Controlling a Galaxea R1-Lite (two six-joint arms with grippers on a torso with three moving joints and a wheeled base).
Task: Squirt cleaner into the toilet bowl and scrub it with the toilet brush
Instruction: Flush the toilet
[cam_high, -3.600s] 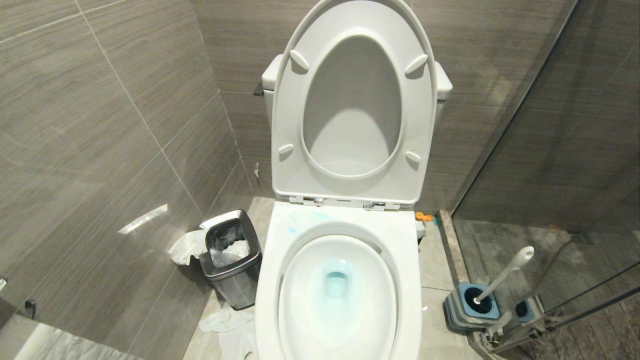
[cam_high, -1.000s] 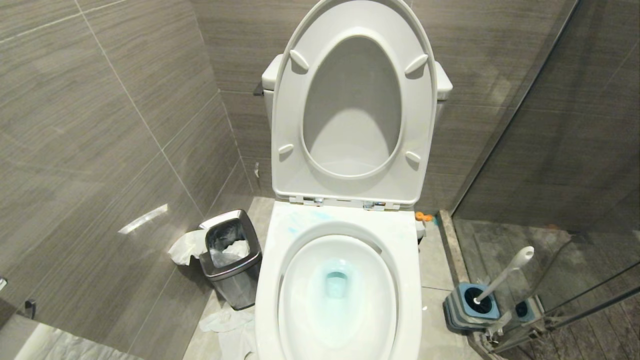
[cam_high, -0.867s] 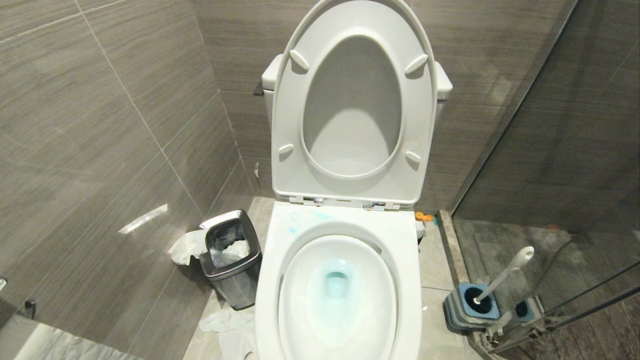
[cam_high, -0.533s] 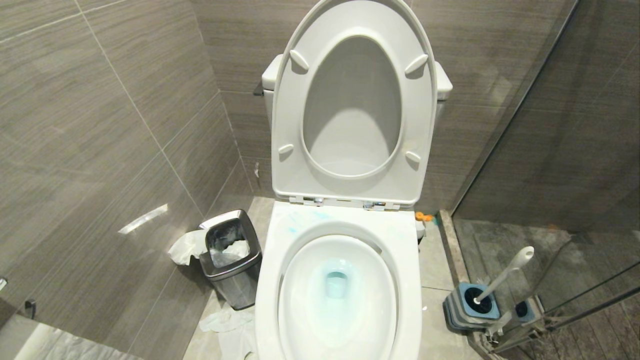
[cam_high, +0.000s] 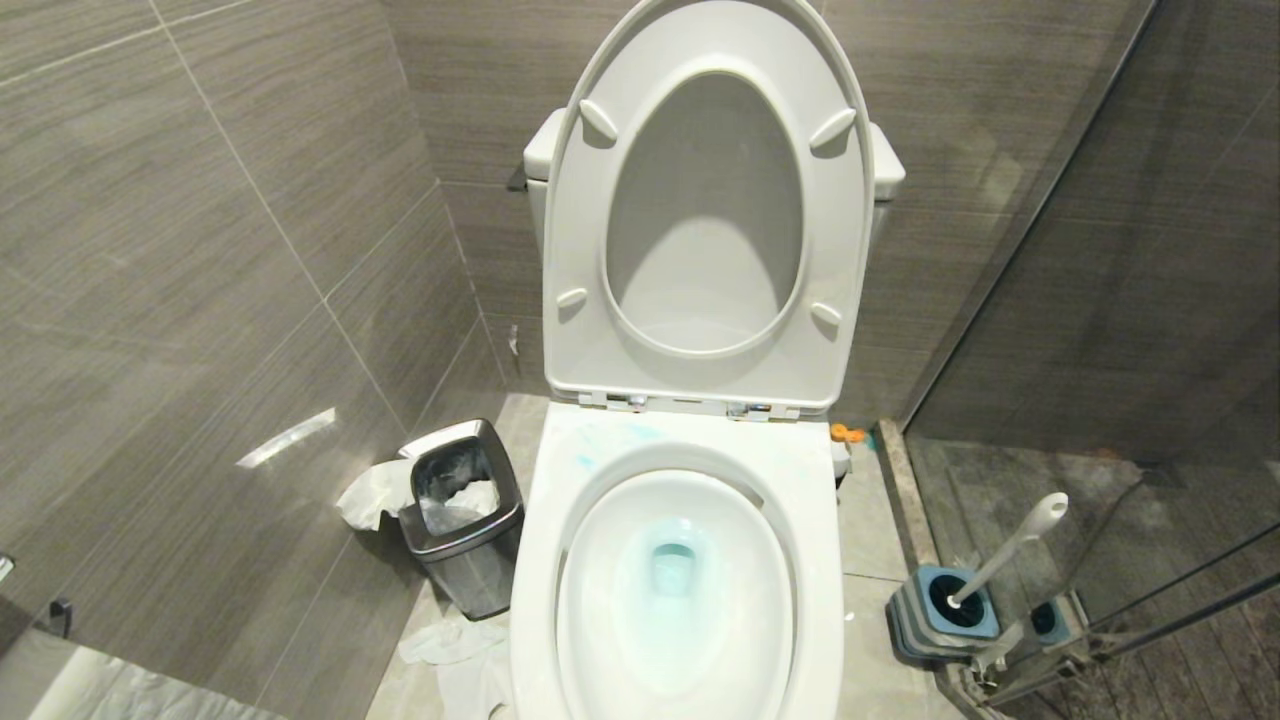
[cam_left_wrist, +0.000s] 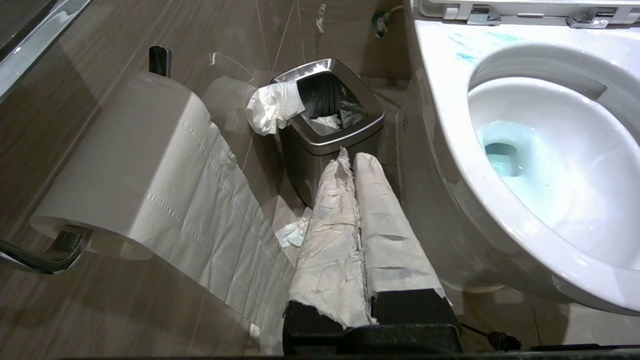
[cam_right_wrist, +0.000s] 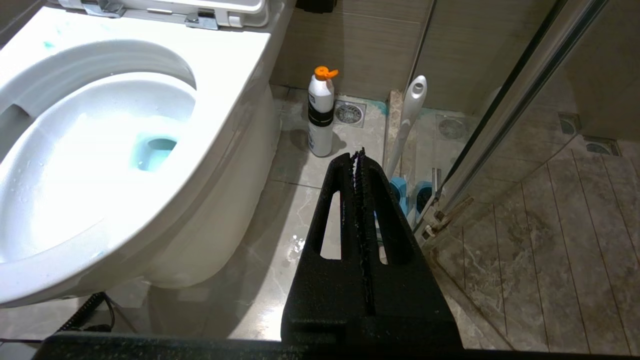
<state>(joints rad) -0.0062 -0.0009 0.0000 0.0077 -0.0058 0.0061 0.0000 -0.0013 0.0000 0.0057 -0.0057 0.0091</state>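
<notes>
**Both grippers closed and empty; brush in holder**

The toilet bowl (cam_high: 690, 600) stands with seat and lid raised; the cleaner (cam_high: 672, 568) tints its water blue-green. The toilet brush (cam_high: 1010, 548) leans in its holder (cam_high: 940, 612), right of the bowl. Left gripper (cam_left_wrist: 353, 159), paper-wrapped, and right gripper (cam_right_wrist: 358, 155) have fingers pressed together, holding nothing.

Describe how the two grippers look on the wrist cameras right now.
The left gripper has long fingers wrapped in crinkled white paper, with a black base showing beneath. The right gripper is bare matte black: two tapered fingers with slotted cut-outs and toothed inner edges. Neither arm shows in the head view.
</notes>
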